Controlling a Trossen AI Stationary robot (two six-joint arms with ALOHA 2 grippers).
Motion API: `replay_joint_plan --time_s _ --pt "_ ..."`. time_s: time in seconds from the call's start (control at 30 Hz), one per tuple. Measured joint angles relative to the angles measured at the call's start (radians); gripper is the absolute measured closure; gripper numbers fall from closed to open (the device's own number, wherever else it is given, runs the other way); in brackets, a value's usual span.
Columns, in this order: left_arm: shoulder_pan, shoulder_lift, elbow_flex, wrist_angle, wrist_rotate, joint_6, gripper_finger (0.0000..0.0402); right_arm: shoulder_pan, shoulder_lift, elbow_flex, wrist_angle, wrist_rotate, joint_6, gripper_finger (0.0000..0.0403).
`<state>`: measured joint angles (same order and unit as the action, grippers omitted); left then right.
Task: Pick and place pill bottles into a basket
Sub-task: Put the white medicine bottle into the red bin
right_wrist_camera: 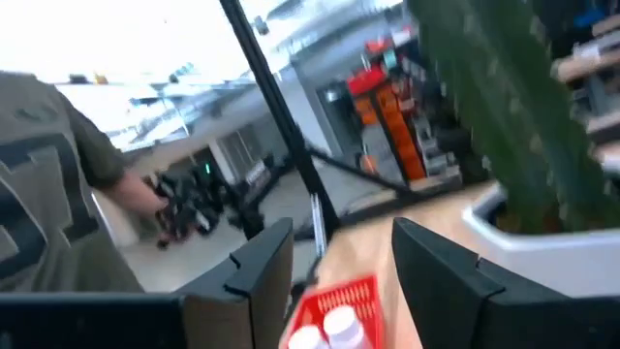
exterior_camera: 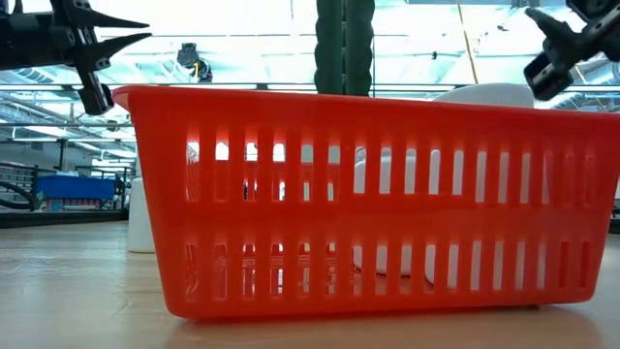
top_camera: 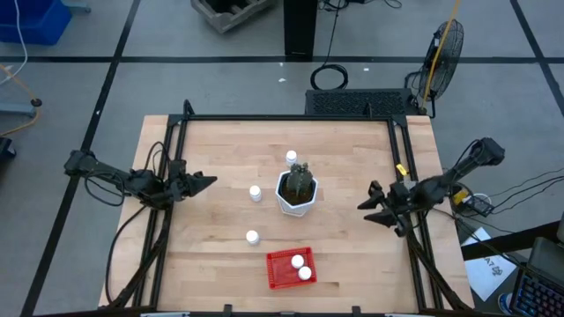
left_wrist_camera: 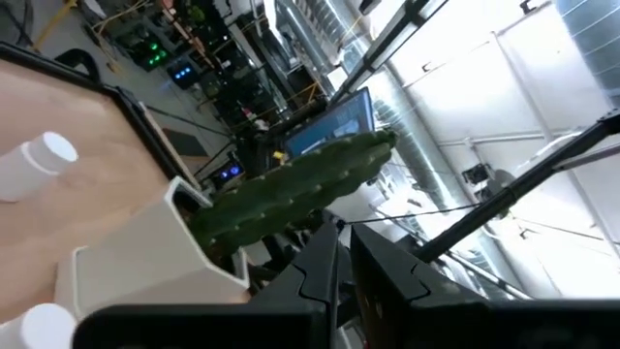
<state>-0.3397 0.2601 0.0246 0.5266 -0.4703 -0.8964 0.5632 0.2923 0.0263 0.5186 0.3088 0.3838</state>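
The red mesh basket (top_camera: 280, 275) sits near the table's front edge with two white pill bottles (top_camera: 301, 267) inside; it fills the low view (exterior_camera: 358, 204). Three more bottles stand on the table: one behind the white pot (top_camera: 291, 158), one left of it (top_camera: 256, 193), one nearer the front (top_camera: 252, 237). My left gripper (top_camera: 212, 182) hovers left of the pot, shut and empty. My right gripper (top_camera: 361, 210) hovers right of the pot, open and empty; its wrist view shows the basket (right_wrist_camera: 360, 289) with the bottles (right_wrist_camera: 325, 330).
A white hexagonal pot (top_camera: 291, 204) with a green cactus (top_camera: 299, 179) stands mid-table between the grippers. Black frame rails (top_camera: 282, 119) run along the table's left, right and far sides. A person's sleeve (right_wrist_camera: 48, 184) shows beyond the table in the right wrist view.
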Motion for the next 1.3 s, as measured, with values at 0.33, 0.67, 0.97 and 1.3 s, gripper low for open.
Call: replay_joint_plan --time_s 0.33,0.67,0.97,1.3 --pt "0.004 0.226 0.199 -0.147 0.024 0.086 0.0359 0.0 -0.12 -0.007 -0.241 0.001 -0.083 0.023" --pt "0.087 0.482 0.681 -0.755 0.114 0.304 0.0246 0.0 -0.12 -0.009 -0.277 0.001 -0.083 0.0233" --pt "0.1 0.726 1.055 -1.078 0.39 0.479 0.017 0.0 -0.12 -0.01 -0.277 0.002 -0.083 0.0233" --pt "0.087 0.933 1.206 -1.385 0.443 0.561 0.011 0.0 -0.12 -0.011 -0.277 0.002 -0.083 0.023"
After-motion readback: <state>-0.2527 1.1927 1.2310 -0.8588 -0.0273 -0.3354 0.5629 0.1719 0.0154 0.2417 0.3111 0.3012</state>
